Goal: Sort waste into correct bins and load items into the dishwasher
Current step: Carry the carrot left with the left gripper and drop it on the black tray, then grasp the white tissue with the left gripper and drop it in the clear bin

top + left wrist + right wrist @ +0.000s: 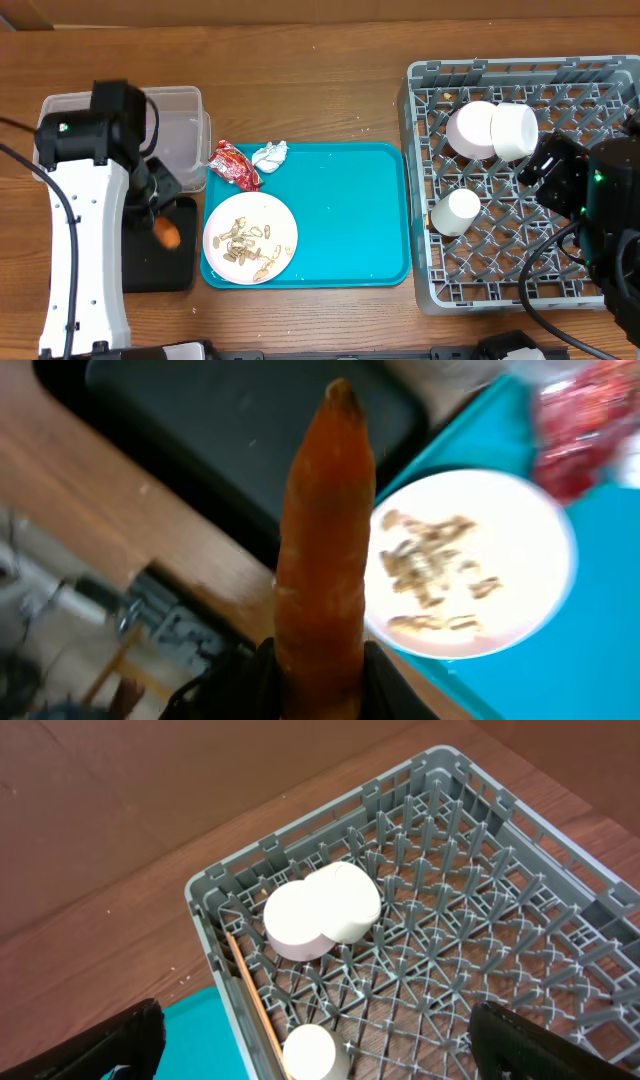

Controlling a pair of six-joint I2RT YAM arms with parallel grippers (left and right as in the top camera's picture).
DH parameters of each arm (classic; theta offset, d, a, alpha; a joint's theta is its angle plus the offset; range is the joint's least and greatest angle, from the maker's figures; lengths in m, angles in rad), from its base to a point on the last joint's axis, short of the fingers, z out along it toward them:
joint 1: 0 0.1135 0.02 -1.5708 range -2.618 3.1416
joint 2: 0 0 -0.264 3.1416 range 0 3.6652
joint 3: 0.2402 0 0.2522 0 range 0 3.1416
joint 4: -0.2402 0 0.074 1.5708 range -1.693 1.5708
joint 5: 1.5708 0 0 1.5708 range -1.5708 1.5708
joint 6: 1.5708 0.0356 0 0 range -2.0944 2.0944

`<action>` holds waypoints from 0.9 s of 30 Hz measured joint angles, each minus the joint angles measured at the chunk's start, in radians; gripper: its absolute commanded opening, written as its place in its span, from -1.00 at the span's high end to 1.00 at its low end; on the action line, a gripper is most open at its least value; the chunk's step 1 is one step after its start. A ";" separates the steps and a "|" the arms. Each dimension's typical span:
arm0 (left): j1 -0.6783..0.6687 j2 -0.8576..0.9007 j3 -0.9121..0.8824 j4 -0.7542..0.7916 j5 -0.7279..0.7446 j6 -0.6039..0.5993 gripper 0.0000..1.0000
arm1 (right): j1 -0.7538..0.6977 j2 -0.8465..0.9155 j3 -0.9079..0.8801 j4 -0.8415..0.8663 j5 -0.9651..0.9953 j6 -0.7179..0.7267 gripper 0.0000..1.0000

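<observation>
Orange carrot (325, 540) is what we see first, pinched at its thick end between the dark fingers of the left gripper (320, 685), its narrow tip pointing out over the black tray (230, 420). From overhead the carrot hangs over that tray's right side, just left of the teal tray (350, 220); we cannot tell whether it touches the black surface. The clear tub (185, 120) sits directly behind the black tray. A red wrapper (236, 165) and a white tissue (270, 154) lie side by side at the teal tray's back-left corner, and the white plate (250, 238) rests in its front-left corner with brownish scraps (245, 240) on it. In the grey dish rack (520, 920) two white bowls (320, 910) overlap near the back, a white cup (310, 1055) stands nearer the front, and pale chopsticks (255, 1000) lie along the left wall. Over the rack the right gripper (315, 1015) has its fingers spread wide, with nothing between them
</observation>
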 measured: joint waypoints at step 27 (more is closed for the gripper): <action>0.327 -0.022 -0.494 0.475 0.002 -0.106 -0.11 | 0.000 0.001 0.000 0.000 0.000 0.014 -1.00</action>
